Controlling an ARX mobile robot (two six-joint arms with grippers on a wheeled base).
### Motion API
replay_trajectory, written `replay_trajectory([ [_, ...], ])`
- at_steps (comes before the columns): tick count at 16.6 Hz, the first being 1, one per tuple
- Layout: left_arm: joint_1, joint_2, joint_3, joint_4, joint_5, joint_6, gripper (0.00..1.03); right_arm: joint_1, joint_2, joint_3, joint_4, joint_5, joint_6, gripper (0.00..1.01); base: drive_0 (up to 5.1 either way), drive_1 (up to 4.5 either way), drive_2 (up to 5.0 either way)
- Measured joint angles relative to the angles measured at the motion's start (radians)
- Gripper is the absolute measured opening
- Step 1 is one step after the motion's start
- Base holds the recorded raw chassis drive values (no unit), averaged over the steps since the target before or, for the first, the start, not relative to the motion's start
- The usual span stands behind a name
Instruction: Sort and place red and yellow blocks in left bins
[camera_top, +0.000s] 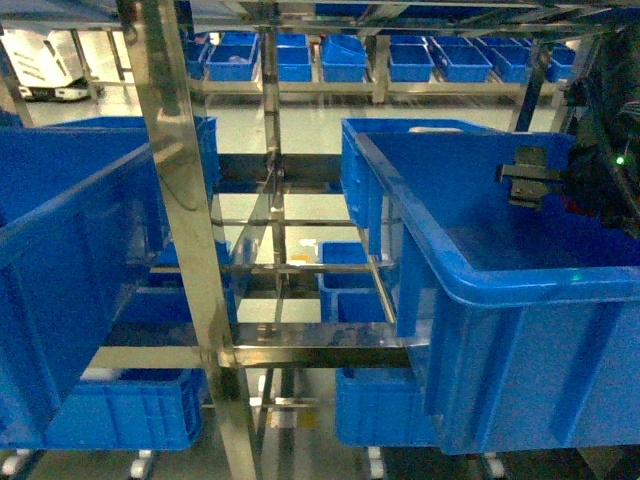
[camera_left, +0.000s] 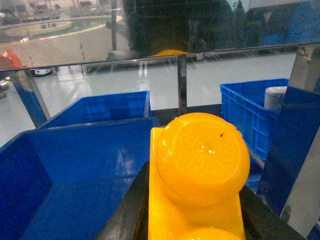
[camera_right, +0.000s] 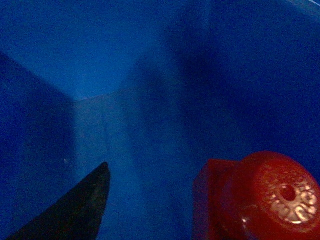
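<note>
In the lower middle of the left wrist view is the orange-yellow block (camera_left: 200, 165), glossy with round studs. My left gripper (camera_left: 197, 187) is shut on it, a black finger (camera_left: 130, 210) pressing each side, above a blue bin (camera_left: 75, 165). This gripper is outside the head view. In the right wrist view the red block (camera_right: 260, 200) with one round stud sits at the lower right inside a dark blue bin (camera_right: 150, 75). My right gripper (camera_right: 175, 180) is open; its left finger (camera_right: 85, 210) stands well apart from the block, and the right finger is hidden. In the head view my right gripper (camera_top: 525, 180) hangs over the large right bin (camera_top: 520, 290).
A big blue bin (camera_top: 60, 270) fills the left of the head view, with a steel rack post (camera_top: 190, 220) between it and the right bin. Smaller blue bins (camera_top: 350, 280) sit on lower shelves. A white cylinder (camera_left: 275, 97) stands in a bin at the right of the left wrist view.
</note>
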Motion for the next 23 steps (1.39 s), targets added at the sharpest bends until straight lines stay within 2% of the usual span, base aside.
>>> replay_trajectory([
  [2,0.0,0.0,0.0,0.0,0.0,0.0,0.27,0.001,-0.075,-0.107,0.097,-0.002,-0.006,1.0,0.0,0.0,0.0],
  [3,0.0,0.0,0.0,0.0,0.0,0.0,0.27,0.002,-0.122,-0.156,0.146,-0.011,-0.015,0.98,0.0,0.0,0.0],
  [4,0.0,0.0,0.0,0.0,0.0,0.0,0.27,0.001,-0.145,-0.174,0.156,-0.019,-0.016,0.98,0.0,0.0,0.0],
  [5,0.0,0.0,0.0,0.0,0.0,0.0,0.27,0.0,-0.143,-0.181,0.167,-0.019,-0.038,0.98,0.0,0.0,0.0],
  [8,0.0,0.0,0.0,0.001,0.0,0.0,0.27,-0.002,-0.134,-0.201,0.163,-0.024,-0.067,0.98,0.0,0.0,0.0],
  [11,0.0,0.0,0.0,0.0,0.0,0.0,0.27,-0.004,-0.144,-0.225,0.219,-0.005,-0.097,0.98,0.0,0.0,0.0],
  [13,0.0,0.0,0.0,0.0,0.0,0.0,0.27,0.016,-0.214,-0.291,0.26,0.013,-0.126,0.98,0.0,0.0,0.0],
  [16,0.0,0.0,0.0,0.0,0.0,0.0,0.27,0.049,-0.369,-0.385,0.328,0.01,-0.166,0.98,0.0,0.0,0.0],
  [19,0.0,0.0,0.0,0.0,0.0,0.0,0.27,0.053,-0.443,-0.472,0.322,0.003,-0.169,0.98,0.0,0.0,0.0],
  [21,0.0,0.0,0.0,0.0,0.0,0.0,0.27,0.055,-0.541,-0.584,0.346,0.006,-0.174,0.98,0.0,0.0,0.0],
  [23,0.0,0.0,0.0,0.0,0.0,0.0,0.27,0.084,-0.689,-0.684,0.352,0.019,-0.172,0.98,0.0,0.0,0.0],
])
